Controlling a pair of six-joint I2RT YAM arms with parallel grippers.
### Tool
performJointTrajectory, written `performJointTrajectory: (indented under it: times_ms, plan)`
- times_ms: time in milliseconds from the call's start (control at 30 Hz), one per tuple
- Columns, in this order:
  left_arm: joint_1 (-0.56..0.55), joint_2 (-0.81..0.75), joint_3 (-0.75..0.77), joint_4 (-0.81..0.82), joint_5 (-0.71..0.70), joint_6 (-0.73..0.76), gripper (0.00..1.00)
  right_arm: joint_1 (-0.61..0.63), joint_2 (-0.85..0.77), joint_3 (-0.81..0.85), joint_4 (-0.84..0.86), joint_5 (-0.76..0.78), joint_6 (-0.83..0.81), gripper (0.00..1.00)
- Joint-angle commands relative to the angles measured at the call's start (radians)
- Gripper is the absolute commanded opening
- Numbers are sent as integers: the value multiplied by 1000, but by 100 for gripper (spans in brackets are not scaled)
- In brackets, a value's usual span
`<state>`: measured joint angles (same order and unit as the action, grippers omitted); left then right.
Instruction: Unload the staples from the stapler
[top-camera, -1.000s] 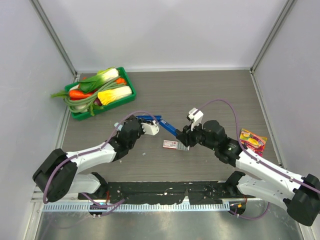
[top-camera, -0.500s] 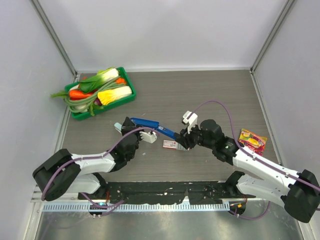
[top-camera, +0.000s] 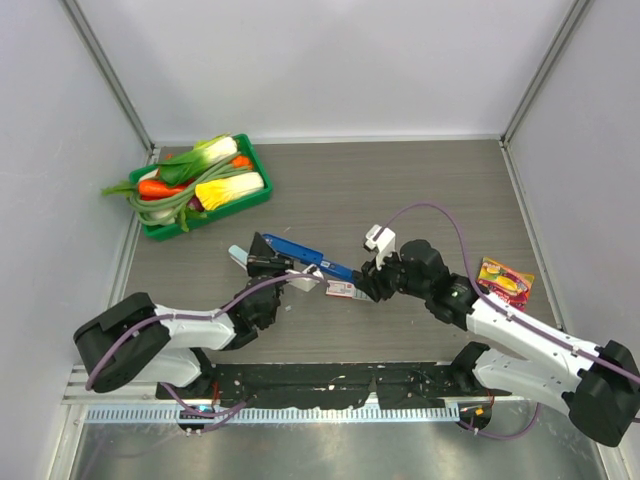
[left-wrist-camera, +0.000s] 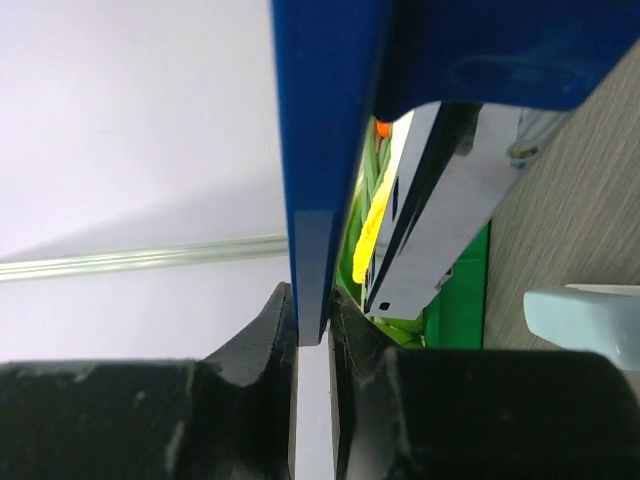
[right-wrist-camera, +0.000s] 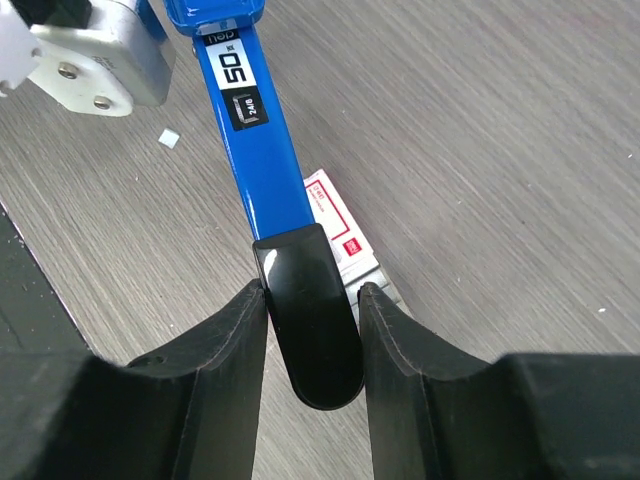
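Note:
The dark-blue stapler (top-camera: 303, 256) is held between both grippers above the table, its two arms spread apart. My left gripper (top-camera: 268, 264) is shut on the edge of one blue arm (left-wrist-camera: 318, 150). The silvery inner rail (left-wrist-camera: 440, 225) shows beside that arm. My right gripper (top-camera: 363, 284) is shut on the black rounded end (right-wrist-camera: 305, 320) of the other blue arm (right-wrist-camera: 250, 140), which carries a "50" label. In the wrist views the gripper points are the left (left-wrist-camera: 312, 318) and the right (right-wrist-camera: 312, 305).
A flat pink-and-white box (top-camera: 340, 290) lies under the stapler and shows in the right wrist view (right-wrist-camera: 335, 225). A pale-blue oblong (top-camera: 238, 255) lies by the left gripper. A green tray (top-camera: 258, 195) of toy vegetables stands at the back left. A colourful packet (top-camera: 505, 280) lies at the right.
My left arm has risen and its wrist has tilted up, lifting the stapler's blue arm. My right gripper has lowered slightly, still holding the black end.

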<state>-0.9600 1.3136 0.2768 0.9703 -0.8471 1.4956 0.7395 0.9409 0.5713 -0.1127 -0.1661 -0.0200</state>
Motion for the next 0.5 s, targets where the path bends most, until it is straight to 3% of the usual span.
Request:
performJointTrajectory:
  times_ms: [0,67,167,233,467]
  plan:
    - [-74,42,-51,223,178,50,0,-11,12,121,272,83,136,1]
    - [-85,32,-68,371,187,133,0,-11,-19,83,338,117,163,1]
    - [-80,7,-57,268,163,141,0,-11,-24,91,337,116,152,1]
    - [-82,12,-114,318,224,161,0,-11,16,111,321,100,166,1]
    - [-88,-39,-13,150,51,-47,0,-11,22,151,341,94,233,1]
